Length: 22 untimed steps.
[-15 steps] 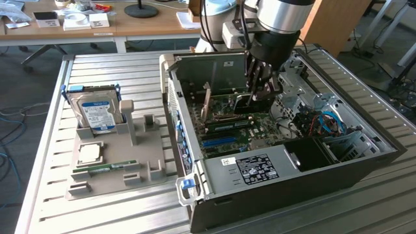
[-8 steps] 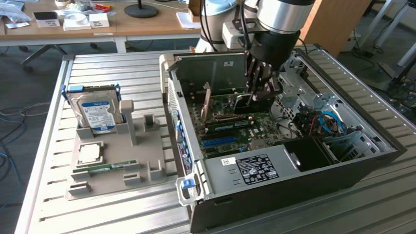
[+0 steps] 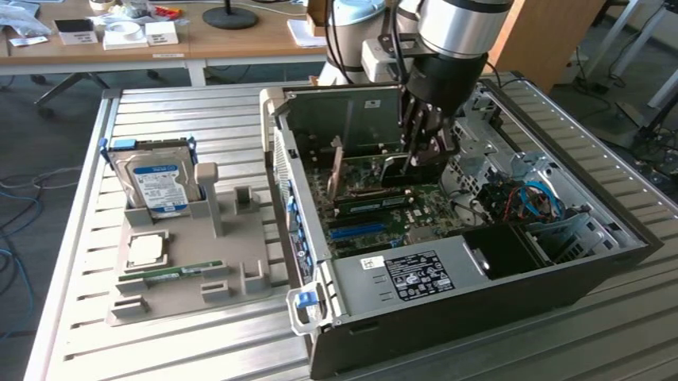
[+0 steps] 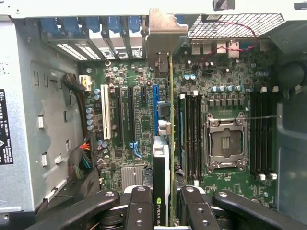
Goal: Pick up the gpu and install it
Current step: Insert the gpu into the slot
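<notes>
Clearly the gripper (image 3: 429,155) is down inside the open computer case (image 3: 593,262), at about 1 o'clock in the exterior view. Its black fingers (image 4: 139,206) are clamped on the gpu (image 4: 162,163) from both faces. The card stands on edge above the motherboard (image 4: 139,143), its thin green edge running straight along the board. Its silver end bracket (image 4: 163,38) reaches the row of rear slot openings in the case wall. The long blue slot (image 4: 155,110) lies just beside the card on one side, and the black memory slots (image 4: 192,134) lie close on the other, so room is tight on both faces. The empty CPU socket (image 4: 225,143) sits beyond the memory slots, well apart from the card. Whether the card's lower edge touches a slot cannot be told. At about 9 o'clock in the exterior view, a grey holder (image 3: 228,258) on the slatted metal table (image 3: 212,119) carries a hard drive (image 3: 159,182) standing upright, well apart from the case.
</notes>
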Available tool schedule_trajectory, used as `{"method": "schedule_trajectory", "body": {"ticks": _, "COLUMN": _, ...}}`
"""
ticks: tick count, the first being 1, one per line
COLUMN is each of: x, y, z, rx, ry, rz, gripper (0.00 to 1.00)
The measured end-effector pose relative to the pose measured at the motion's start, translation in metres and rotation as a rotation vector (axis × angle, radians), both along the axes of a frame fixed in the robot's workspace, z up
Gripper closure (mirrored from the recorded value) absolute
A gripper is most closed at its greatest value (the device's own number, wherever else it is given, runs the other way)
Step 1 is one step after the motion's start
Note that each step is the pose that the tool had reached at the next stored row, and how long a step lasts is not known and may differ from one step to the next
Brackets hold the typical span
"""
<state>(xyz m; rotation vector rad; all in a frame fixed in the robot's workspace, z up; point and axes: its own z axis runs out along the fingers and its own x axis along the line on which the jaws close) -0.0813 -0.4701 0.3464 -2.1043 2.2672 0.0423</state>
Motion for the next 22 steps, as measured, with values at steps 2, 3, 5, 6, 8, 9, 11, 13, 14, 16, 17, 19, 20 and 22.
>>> {"method": "schedule_trajectory", "body": {"ticks": 2, "x": 0.000, "y": 0.0000, "z": -0.0011, "rx": -0.0001, "ry": 0.0001, "rz": 0.000, "gripper": 0.73}}
{"method": "schedule_trajectory", "body": {"ticks": 3, "x": 0.000, "y": 0.0000, "z": -0.0011, "rx": -0.0002, "ry": 0.0001, "rz": 0.000, "gripper": 0.73}}
{"method": "schedule_trajectory", "body": {"ticks": 5, "x": 0.000, "y": 0.0000, "z": -0.0012, "rx": -0.0001, "ry": 0.0000, "rz": 0.000, "gripper": 0.73}}
{"method": "schedule_trajectory", "body": {"ticks": 6, "x": 0.000, "y": 0.0000, "z": -0.0012, "rx": -0.0002, "ry": 0.0000, "rz": 0.000, "gripper": 0.73}}
{"method": "schedule_trajectory", "body": {"ticks": 8, "x": -0.001, "y": 0.0000, "z": -0.0022, "rx": 0.0002, "ry": -0.0002, "rz": 0.000, "gripper": 0.73}}
{"method": "schedule_trajectory", "body": {"ticks": 9, "x": -0.002, "y": 0.0000, "z": -0.0034, "rx": 0.0002, "ry": -0.0002, "rz": 0.000, "gripper": 0.73}}
{"method": "schedule_trajectory", "body": {"ticks": 11, "x": -0.002, "y": 0.0000, "z": -0.0068, "rx": -0.0001, "ry": 0.0000, "rz": 0.000, "gripper": 0.73}}
{"method": "schedule_trajectory", "body": {"ticks": 13, "x": -0.002, "y": 0.0000, "z": -0.0104, "rx": 0.0000, "ry": 0.0000, "rz": 0.000, "gripper": 0.73}}
{"method": "schedule_trajectory", "body": {"ticks": 14, "x": -0.003, "y": 0.0000, "z": -0.0122, "rx": -0.0002, "ry": 0.0001, "rz": 0.000, "gripper": 0.73}}
{"method": "schedule_trajectory", "body": {"ticks": 16, "x": -0.003, "y": 0.0000, "z": -0.0159, "rx": -0.0001, "ry": 0.0000, "rz": 0.000, "gripper": 0.73}}
{"method": "schedule_trajectory", "body": {"ticks": 17, "x": -0.004, "y": 0.0000, "z": -0.0170, "rx": -0.0001, "ry": 0.0000, "rz": 0.000, "gripper": 0.73}}
{"method": "schedule_trajectory", "body": {"ticks": 19, "x": -0.004, "y": 0.0000, "z": -0.0176, "rx": -0.0003, "ry": 0.0001, "rz": 0.000, "gripper": 0.73}}
{"method": "schedule_trajectory", "body": {"ticks": 20, "x": -0.004, "y": 0.0000, "z": -0.0176, "rx": -0.0003, "ry": 0.0002, "rz": 0.000, "gripper": 0.73}}
{"method": "schedule_trajectory", "body": {"ticks": 22, "x": -0.004, "y": 0.0000, "z": -0.0177, "rx": -0.0002, "ry": 0.0001, "rz": 0.000, "gripper": 0.73}}
